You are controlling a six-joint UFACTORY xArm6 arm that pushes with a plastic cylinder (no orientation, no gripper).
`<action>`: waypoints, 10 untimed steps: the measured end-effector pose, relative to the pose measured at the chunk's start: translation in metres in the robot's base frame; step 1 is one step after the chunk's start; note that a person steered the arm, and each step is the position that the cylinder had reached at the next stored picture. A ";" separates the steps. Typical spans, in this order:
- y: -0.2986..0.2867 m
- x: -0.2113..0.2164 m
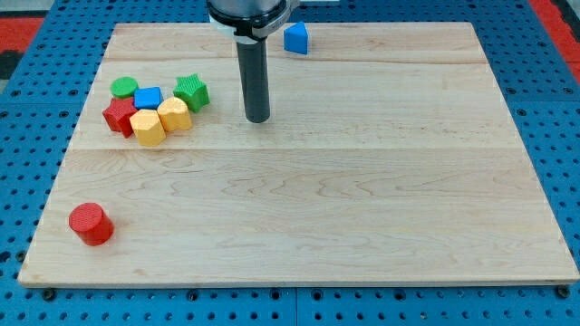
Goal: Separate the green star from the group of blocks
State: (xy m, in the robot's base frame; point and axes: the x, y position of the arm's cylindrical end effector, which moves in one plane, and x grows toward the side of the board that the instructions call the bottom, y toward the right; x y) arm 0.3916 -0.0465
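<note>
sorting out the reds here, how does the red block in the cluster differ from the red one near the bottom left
The red star has a pointed, star-like outline; the red cylinder is round with a flat top. The red star sits packed in the group, touching the yellow block and the blue block; the red cylinder stands alone near the view's bottom left. My tip is nearer the red star. Both are red.

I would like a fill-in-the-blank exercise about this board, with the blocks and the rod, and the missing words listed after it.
1. My tip stands to the view's ____ of the green star.
2. The red cylinder lies alone near the board's bottom-____ corner.
3. The blue block alone at the view's top lies ____ from the group.
4. The hexagonal block in the group is ____.

Missing words: right; left; apart; yellow
</note>
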 end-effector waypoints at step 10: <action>-0.086 -0.057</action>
State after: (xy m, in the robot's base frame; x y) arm 0.3351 -0.1324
